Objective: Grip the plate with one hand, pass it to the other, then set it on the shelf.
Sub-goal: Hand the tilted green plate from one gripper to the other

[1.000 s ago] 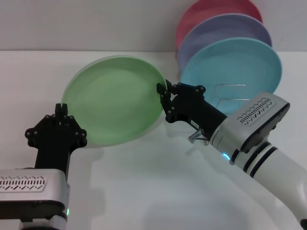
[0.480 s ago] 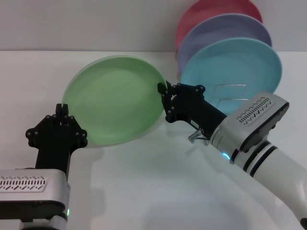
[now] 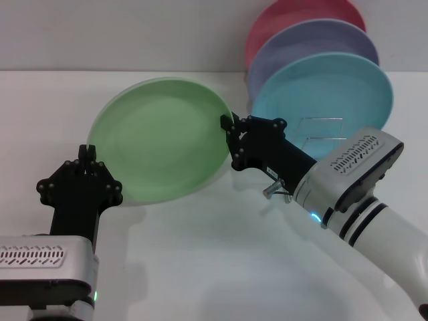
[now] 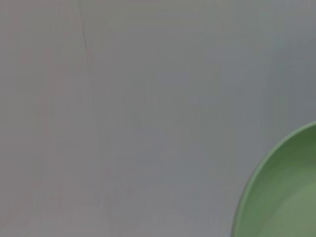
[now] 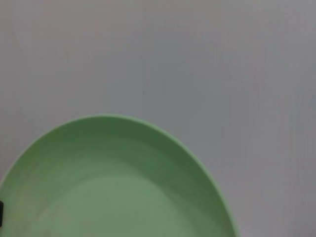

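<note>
The light green plate (image 3: 160, 137) hangs tilted above the white table, left of centre in the head view. My right gripper (image 3: 227, 127) is shut on its right rim and holds it up. My left gripper (image 3: 88, 155) is at the plate's lower left edge, shut on the rim. The plate also fills the low part of the right wrist view (image 5: 113, 187), and its edge shows in a corner of the left wrist view (image 4: 286, 197). The silver wire rack (image 3: 322, 128) stands at the back right, behind my right arm.
A light blue plate (image 3: 328, 87), a lavender plate (image 3: 314, 40) and a pink plate (image 3: 281, 17) stand upright in a row at the rack. A small metal part (image 3: 271, 192) is fixed to my right arm by the gripper.
My left gripper has stayed at the plate's lower left rim. The plate and my right gripper have barely moved.
</note>
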